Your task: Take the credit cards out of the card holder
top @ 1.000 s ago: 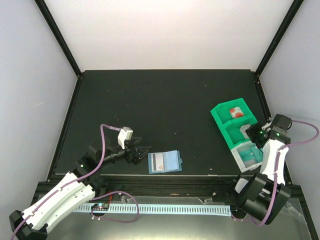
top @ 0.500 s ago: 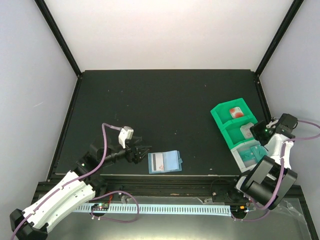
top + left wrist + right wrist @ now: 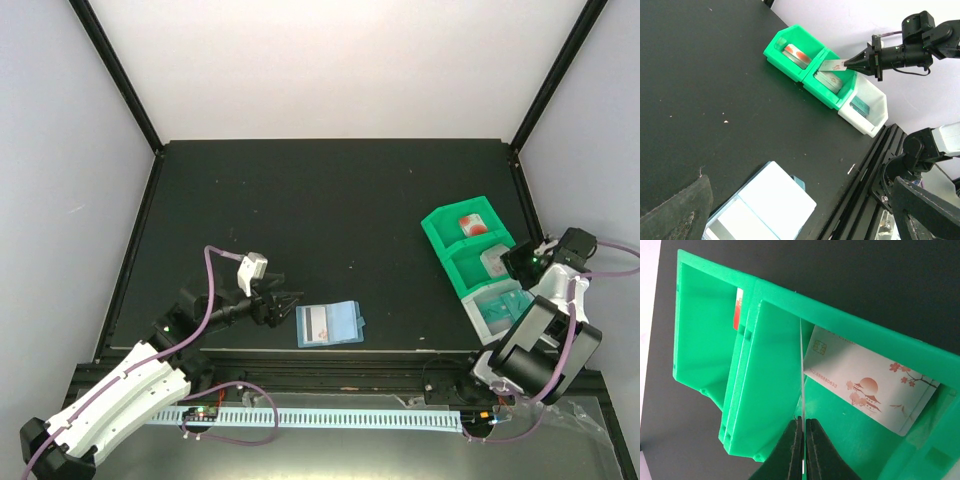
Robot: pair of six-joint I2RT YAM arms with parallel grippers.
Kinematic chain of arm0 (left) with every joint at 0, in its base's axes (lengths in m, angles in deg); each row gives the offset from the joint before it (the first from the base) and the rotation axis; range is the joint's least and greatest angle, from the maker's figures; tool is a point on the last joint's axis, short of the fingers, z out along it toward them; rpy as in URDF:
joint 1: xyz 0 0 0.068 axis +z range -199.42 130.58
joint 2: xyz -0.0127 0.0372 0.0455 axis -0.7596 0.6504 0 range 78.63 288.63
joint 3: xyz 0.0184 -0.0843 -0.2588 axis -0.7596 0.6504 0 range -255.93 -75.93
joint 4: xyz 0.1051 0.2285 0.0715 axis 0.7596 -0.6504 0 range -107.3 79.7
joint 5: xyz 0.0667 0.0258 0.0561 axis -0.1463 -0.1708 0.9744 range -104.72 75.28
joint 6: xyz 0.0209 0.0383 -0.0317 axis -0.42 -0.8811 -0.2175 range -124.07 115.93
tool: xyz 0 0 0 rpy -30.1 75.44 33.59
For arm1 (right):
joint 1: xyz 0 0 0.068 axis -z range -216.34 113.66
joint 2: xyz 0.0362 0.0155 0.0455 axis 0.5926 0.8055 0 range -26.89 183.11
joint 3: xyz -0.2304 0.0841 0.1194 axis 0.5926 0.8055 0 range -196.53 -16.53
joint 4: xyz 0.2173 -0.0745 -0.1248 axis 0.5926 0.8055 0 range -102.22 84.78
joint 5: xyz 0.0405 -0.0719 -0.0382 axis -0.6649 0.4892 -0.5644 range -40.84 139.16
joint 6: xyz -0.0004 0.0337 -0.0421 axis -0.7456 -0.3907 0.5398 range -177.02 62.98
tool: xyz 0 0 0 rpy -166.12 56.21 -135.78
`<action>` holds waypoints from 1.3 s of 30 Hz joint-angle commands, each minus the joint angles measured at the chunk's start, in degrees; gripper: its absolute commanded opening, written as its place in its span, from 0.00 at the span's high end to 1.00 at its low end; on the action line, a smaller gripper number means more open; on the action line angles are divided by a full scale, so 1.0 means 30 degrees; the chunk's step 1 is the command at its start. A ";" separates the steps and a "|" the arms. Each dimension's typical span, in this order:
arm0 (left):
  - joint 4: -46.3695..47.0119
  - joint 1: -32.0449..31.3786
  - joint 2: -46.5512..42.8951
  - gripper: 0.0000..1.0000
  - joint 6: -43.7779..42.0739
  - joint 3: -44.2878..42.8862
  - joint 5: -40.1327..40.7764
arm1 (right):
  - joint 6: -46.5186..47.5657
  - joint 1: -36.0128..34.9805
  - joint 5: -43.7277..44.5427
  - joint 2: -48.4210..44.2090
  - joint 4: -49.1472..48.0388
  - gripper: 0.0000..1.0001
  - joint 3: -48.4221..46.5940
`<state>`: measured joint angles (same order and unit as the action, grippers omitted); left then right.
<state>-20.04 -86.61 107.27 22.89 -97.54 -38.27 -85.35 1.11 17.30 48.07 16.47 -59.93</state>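
Observation:
The light-blue card holder [image 3: 330,323] lies open and flat near the table's front edge, with a pale card showing in its left panel. My left gripper [image 3: 290,303] stands open just to its left; the left wrist view looks across the table, with part of the holder [image 3: 760,210] showing between the spread jaws. My right gripper [image 3: 803,440] is shut on a thin credit card [image 3: 802,380], seen edge-on, over the middle compartment of the green tray [image 3: 440,225]. A white card [image 3: 870,385] printed with a pagoda and red sun lies in that compartment.
A card with a red blotch [image 3: 472,225] lies in the tray's far compartment. A teal card [image 3: 500,308] lies in the white bin [image 3: 480,325] joined to the tray's near end. The table's right rail runs close beside my right arm.
The right arm's elbow has shifted right and toward the far side, while its gripper stays at the middle compartment. The left arm and card holder have not moved.

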 commanded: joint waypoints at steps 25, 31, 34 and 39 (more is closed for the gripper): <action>0.0058 0.0207 -0.0319 0.01 -0.0154 -0.0306 -0.0752 | -0.0993 0.0143 0.2602 0.0529 -0.0546 0.96 -0.0110; 0.0088 0.0190 -0.0227 0.01 -0.0137 -0.0324 -0.0703 | -0.1449 0.0147 0.3960 0.0169 -0.0066 0.83 -0.0275; -0.0021 0.0183 -0.0198 0.01 -0.0044 -0.0278 -0.0714 | -0.1703 0.0161 0.4280 -0.0138 0.0212 0.77 -0.0385; 0.0002 0.0181 -0.0239 0.01 0.0007 -0.0181 -0.0510 | -0.2189 0.0115 0.4228 -0.0870 0.0309 0.72 -0.0354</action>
<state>-20.17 -86.51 106.75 22.92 -97.54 -39.64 -90.62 1.22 28.47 47.70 16.69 -60.72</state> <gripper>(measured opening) 0.990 0.273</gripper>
